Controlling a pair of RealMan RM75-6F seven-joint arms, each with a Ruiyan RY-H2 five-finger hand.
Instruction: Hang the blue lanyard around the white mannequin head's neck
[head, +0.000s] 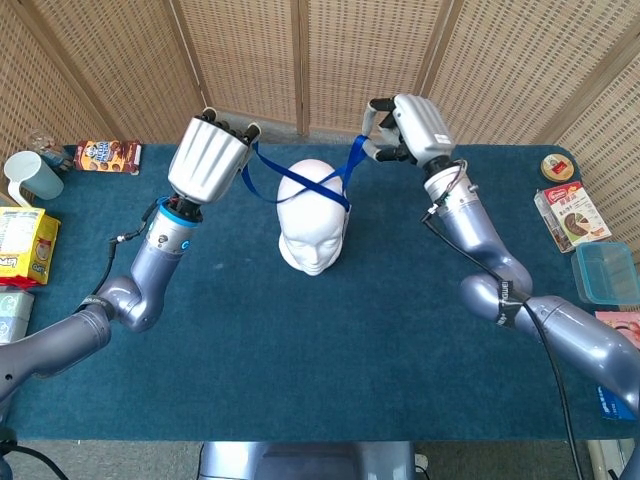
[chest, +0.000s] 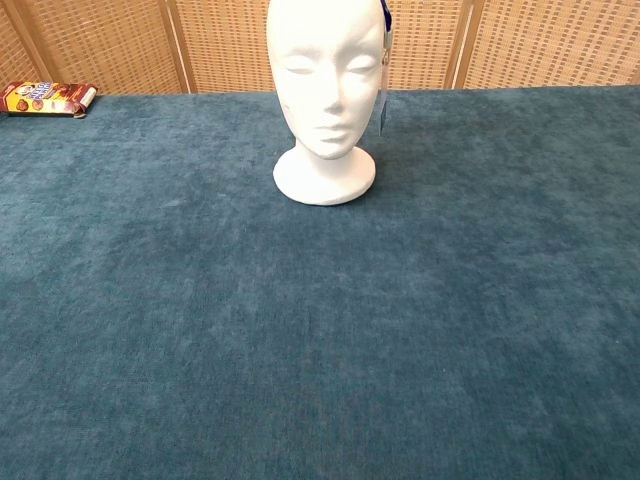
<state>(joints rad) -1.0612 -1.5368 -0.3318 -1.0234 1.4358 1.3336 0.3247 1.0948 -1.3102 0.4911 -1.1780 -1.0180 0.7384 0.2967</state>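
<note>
You have the lanyard (head: 312, 184) stretched across the crown of the mannequin head (head: 312, 225), not yet at its neck. Your left hand (head: 208, 155) and right hand (head: 405, 128) each pinch a side of the strap, raised on either flank, apparently to hold the loop wide enough to pass. The badge hangs by the head's side.
</note>
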